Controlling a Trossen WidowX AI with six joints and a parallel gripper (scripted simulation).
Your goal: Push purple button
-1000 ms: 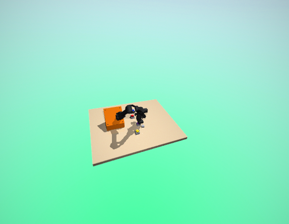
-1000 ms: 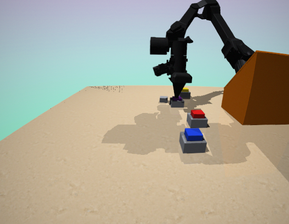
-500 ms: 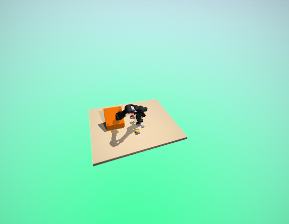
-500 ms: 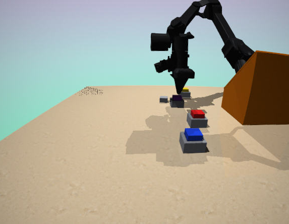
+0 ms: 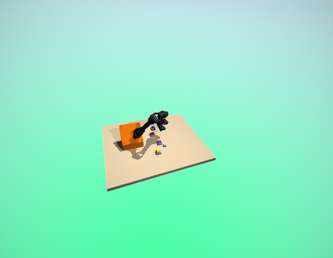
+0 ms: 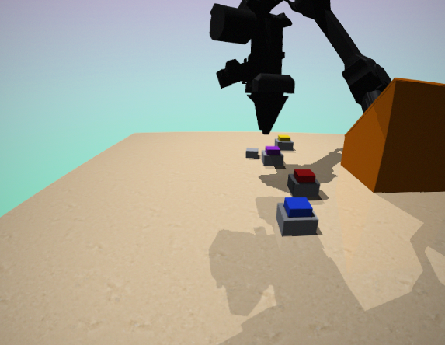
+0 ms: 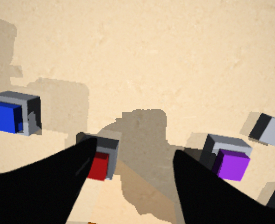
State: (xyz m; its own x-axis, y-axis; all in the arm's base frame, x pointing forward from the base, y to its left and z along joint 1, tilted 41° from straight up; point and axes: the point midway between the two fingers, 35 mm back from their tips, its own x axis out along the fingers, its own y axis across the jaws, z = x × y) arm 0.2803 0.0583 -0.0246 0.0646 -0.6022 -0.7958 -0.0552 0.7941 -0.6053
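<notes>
The purple button (image 5: 159, 142) (image 6: 272, 151) (image 7: 233, 165) stands on its grey base with its cap raised. My gripper (image 5: 163, 125) (image 6: 266, 132) (image 7: 135, 149) is open and empty, pointing down well above the table. In the wrist view its fingers stand apart, the left one partly over the red button (image 5: 152, 133) (image 6: 304, 175) (image 7: 99, 167) and the right one just left of the purple button. Nothing touches the purple cap.
The blue button (image 5: 153, 127) (image 6: 298, 207) (image 7: 5, 117) lies beyond the red one. The yellow button (image 5: 158, 151) (image 6: 283, 138) is at the other end. A small grey block (image 5: 164, 145) (image 6: 252, 153) (image 7: 269, 131) sits beside the purple button. An orange box (image 5: 129, 129) (image 6: 415, 136) stands at the arm's base.
</notes>
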